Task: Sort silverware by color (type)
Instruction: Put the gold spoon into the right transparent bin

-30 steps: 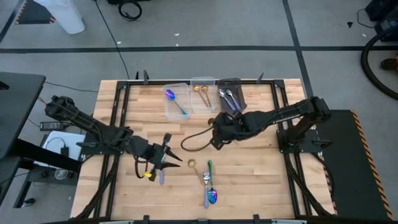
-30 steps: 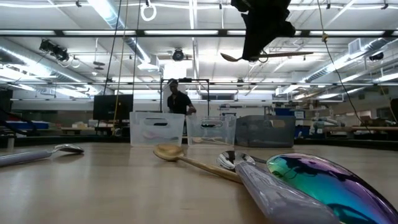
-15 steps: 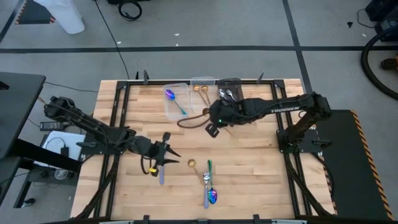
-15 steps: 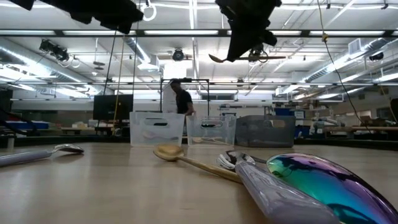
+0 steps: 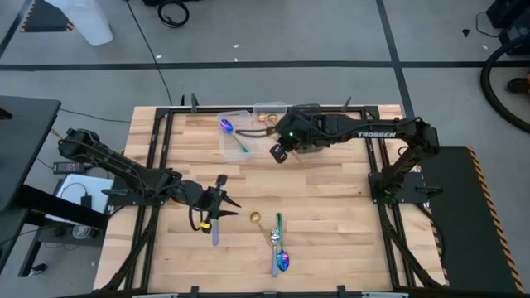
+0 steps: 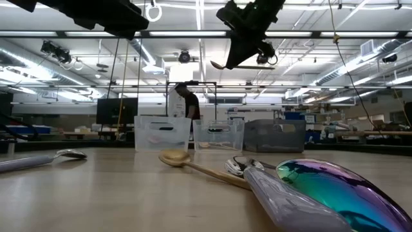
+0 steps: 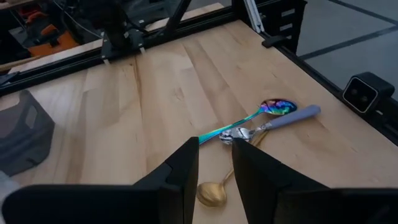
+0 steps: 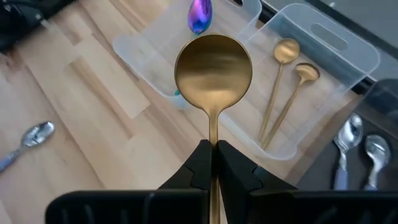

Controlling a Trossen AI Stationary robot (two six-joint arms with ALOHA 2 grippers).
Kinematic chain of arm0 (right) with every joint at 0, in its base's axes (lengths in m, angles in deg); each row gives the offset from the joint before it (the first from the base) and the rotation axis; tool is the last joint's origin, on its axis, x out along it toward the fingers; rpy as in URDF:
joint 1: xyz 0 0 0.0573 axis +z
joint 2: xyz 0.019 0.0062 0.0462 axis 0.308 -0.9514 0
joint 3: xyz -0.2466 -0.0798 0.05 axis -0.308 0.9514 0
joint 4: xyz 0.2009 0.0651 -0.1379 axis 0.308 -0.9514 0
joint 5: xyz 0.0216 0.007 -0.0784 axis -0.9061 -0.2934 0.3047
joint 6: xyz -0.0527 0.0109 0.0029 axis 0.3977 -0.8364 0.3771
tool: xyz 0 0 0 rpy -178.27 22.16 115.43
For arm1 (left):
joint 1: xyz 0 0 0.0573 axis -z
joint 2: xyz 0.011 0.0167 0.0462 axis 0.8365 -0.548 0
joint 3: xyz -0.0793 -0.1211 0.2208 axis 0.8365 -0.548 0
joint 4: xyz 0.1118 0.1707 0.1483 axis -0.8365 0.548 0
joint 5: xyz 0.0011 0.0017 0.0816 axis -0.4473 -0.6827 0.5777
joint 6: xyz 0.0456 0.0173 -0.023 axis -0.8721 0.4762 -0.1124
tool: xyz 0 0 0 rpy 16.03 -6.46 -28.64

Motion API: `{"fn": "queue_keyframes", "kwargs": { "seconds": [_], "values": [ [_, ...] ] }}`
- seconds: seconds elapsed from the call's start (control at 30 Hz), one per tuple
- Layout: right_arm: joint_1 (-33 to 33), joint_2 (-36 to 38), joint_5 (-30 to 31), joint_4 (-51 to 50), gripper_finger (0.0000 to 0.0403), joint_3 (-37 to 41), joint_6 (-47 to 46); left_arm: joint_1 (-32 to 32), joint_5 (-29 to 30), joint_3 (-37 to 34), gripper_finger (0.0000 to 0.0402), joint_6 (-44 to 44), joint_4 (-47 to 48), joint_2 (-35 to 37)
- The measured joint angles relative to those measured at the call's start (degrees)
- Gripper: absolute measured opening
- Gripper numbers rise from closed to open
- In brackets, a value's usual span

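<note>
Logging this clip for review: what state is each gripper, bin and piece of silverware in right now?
Right gripper: shut on gold spoon, raised over the bins.
Left gripper: open, empty.
Left clear bin: holds one iridescent spoon.
Middle clear bin: holds two gold utensils.
Grey bin: holds silver spoons.
Loose silverware: lying on table.

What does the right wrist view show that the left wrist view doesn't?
Only the right wrist view shows the gold spoon clamped in the right gripper, above the clear bins holding two gold utensils. Only the left wrist view shows the iridescent spoon heaped with a gold spoon on the table. Both share the wooden table.
</note>
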Motion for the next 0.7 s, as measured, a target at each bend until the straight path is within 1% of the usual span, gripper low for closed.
{"fn": "queue_keyframes", "kwargs": {
  "seconds": [0.1,0.27,0.47,0.7],
  "values": [
    [-1.75,0.0,-2.17,0.91,0.0023,0.0,0.64,0.0,0.01,0.0,0.0105,-0.02,0.0,0.0],
    [-3.87,0.0,-3.09,1.6,0.0023,0.0,1.92,0.0,0.0,0.0,0.0105,0.18,0.09,0.0],
    [-5.91,0.0,-6.53,3.86,0.0023,0.0,3.48,0.0,0.0,0.0,0.0105,0.5,0.57,-0.02],
    [-8.13,0.0,-8.48,3.9,0.0023,0.0,4.64,0.0,0.0,0.0,0.0105,0.52,0.57,-0.02]
  ]
}}
